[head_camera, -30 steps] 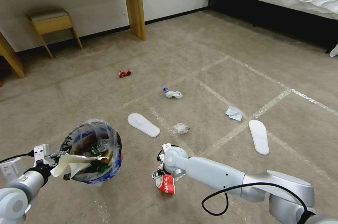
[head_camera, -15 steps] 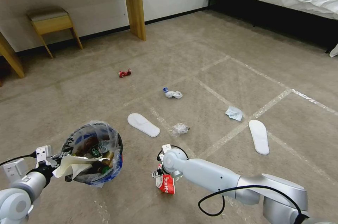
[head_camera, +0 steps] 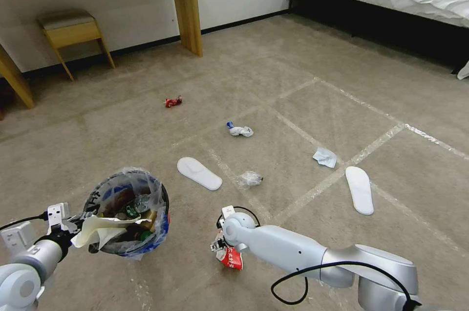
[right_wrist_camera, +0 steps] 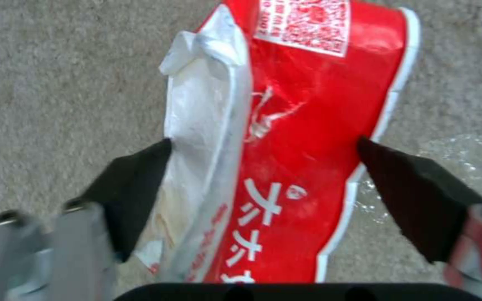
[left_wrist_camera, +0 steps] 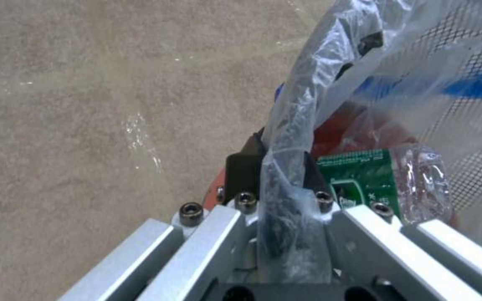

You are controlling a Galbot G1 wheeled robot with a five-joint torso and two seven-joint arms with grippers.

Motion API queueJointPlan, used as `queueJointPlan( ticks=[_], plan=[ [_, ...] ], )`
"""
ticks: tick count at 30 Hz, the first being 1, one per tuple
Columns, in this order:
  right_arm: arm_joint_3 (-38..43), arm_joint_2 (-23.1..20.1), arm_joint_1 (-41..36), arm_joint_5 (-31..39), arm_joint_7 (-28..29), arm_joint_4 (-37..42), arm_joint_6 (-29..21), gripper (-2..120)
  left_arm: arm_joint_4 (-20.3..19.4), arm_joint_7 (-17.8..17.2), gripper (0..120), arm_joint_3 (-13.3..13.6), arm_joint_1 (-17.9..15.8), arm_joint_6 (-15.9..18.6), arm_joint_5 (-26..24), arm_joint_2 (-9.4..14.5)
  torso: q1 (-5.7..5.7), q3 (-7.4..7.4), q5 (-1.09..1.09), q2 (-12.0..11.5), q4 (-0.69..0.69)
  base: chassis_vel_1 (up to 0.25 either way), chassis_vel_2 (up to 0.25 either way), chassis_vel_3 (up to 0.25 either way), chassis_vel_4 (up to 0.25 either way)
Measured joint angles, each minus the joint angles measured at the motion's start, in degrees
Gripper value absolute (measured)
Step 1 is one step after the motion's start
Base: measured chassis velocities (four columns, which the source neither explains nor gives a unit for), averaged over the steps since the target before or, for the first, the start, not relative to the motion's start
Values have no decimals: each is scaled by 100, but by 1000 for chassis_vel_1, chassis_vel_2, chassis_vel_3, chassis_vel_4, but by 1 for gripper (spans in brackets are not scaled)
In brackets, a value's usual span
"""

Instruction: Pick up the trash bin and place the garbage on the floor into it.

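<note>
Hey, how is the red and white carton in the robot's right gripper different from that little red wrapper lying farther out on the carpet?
The red and white carton sits between the jaws of the right gripper; the red wrapper lies untouched on the carpet. The carton is flattened, with white print and a white side; the wrapper is crumpled and plain red. The carton looks larger. The carton is beside the trash bin; the wrapper is out toward the desk leg. Both are red litter.
</note>
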Motion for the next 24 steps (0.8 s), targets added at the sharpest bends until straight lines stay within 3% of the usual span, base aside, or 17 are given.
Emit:
queueJointPlan(
  ticks=[11,13,17,19,24],
  plan=[
    [-30,-32,-9,-6,-35,90,89,45,-39,-12,1,93,-22,-13,15,-13,0,0,1,0,2,0,0,0,0],
    [-54,-34,-2,-6,-42,106,105,33,-41,-12,1,92,-13,-18,19,-12,0,0,2,0,3,0,0,0,0],
    [-59,-56,9,11,-42,134,115,23,-41,-13,1,91,-8,-25,28,-12,0,0,2,0,3,0,0,0,0],
    [-73,-106,32,46,-30,210,139,11,-52,-13,1,102,-9,-25,30,-9,0,0,1,0,1,0,0,0,0],
    [-58,-178,62,111,15,333,160,0,-77,-13,1,152,-26,-26,13,28,0,0,0,0,-1,0,0,0,0]
  ],
)
